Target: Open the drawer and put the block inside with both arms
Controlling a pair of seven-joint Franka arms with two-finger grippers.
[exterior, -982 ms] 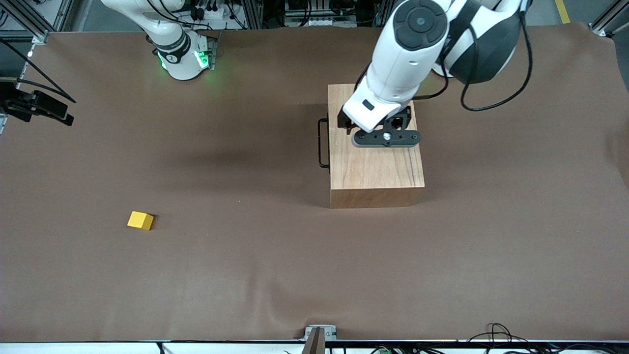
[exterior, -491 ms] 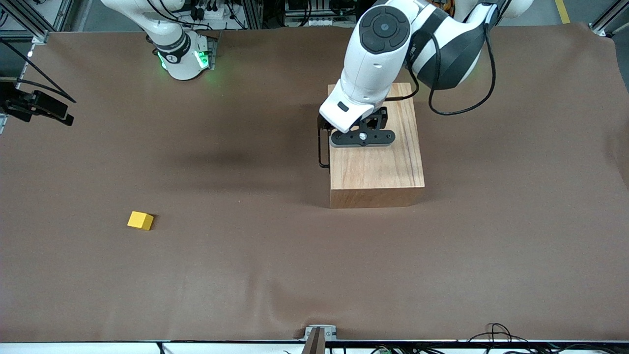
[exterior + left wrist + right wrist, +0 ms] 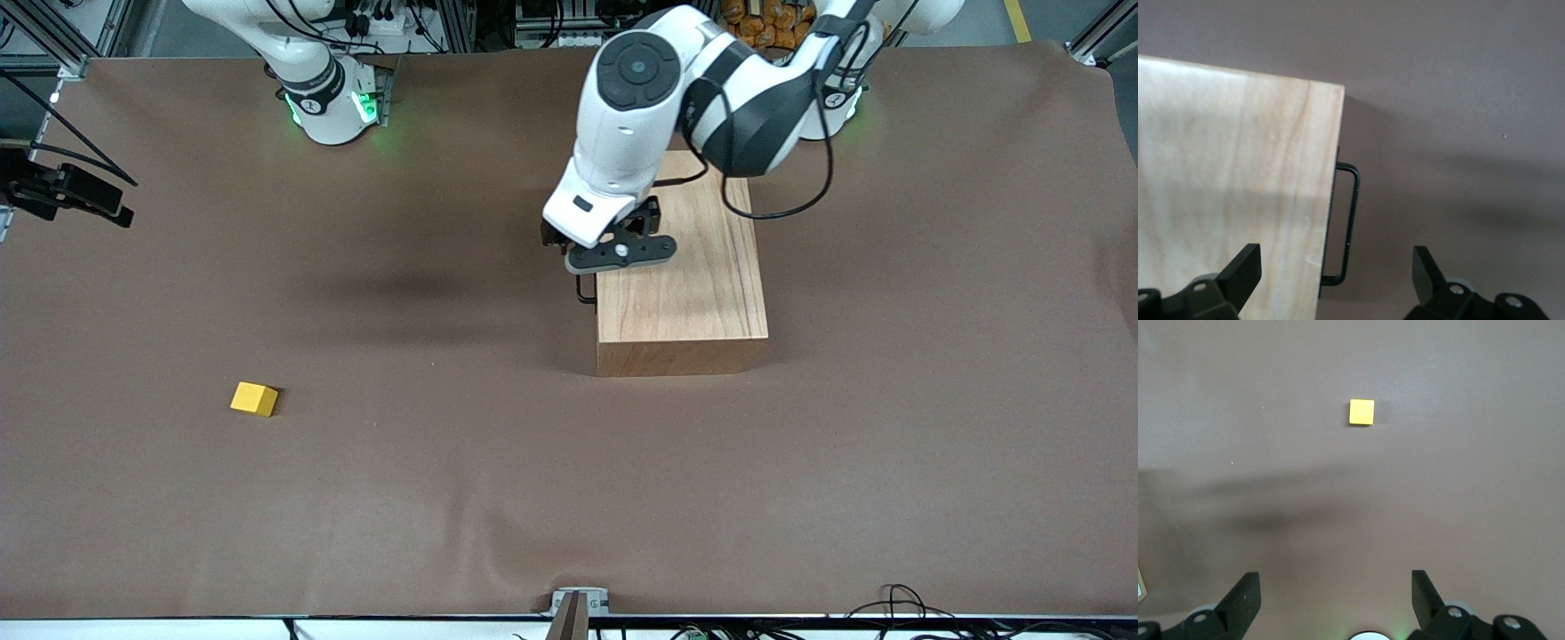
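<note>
The wooden box stands on the brown table, its drawer shut. Only a short piece of the black wire handle shows, on the box's side toward the right arm's end. My left gripper hangs open over that edge of the box. In the left wrist view its open gripper straddles the box edge and the handle, above them. The yellow block lies toward the right arm's end, nearer the front camera. My right gripper is open and empty, high over the table, with the block below it.
The right arm's green-lit base stands at the table's top edge. A black device juts in at the right arm's end. A metal bracket sits at the front edge. Brown cloth covers the table.
My left gripper has moved across the box top toward the handle side and now hangs over the handle. The block, box and right arm have not moved.
</note>
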